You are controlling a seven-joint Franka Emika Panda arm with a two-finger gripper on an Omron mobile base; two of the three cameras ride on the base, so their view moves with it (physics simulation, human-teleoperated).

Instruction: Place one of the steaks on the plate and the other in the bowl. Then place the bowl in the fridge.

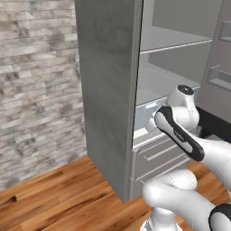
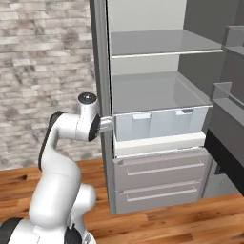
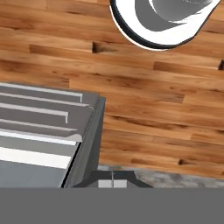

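The fridge [image 2: 157,119] stands open in front of me, its pale shelves [image 2: 162,50] bare, a clear bin [image 2: 162,125] under the lower shelf and two drawers [image 2: 159,183] at the bottom. Its door [image 1: 108,90] is swung out toward me, its inner face and racks showing in the left base view. My fingers [image 3: 112,183] are pressed fully together with nothing between them, sitting just beside the fridge's left front edge at about the height of the bin. Along my hand I look down past the drawer fronts and that grey edge to the wooden floor [image 3: 153,87]. I see no steaks, plate or bowl from here, so I cannot tell how they lie. My guess is that I am at the fridge step, with the door open and the shelves ready, though no bowl sits inside. If so, the next move calls for backing my arm clear of the door edge, going to fetch the bowl, spreading my fingers to take its rim, and carrying it level onto one of the shelves. The brick wall [image 1: 36,81] lies to the left, well apart.
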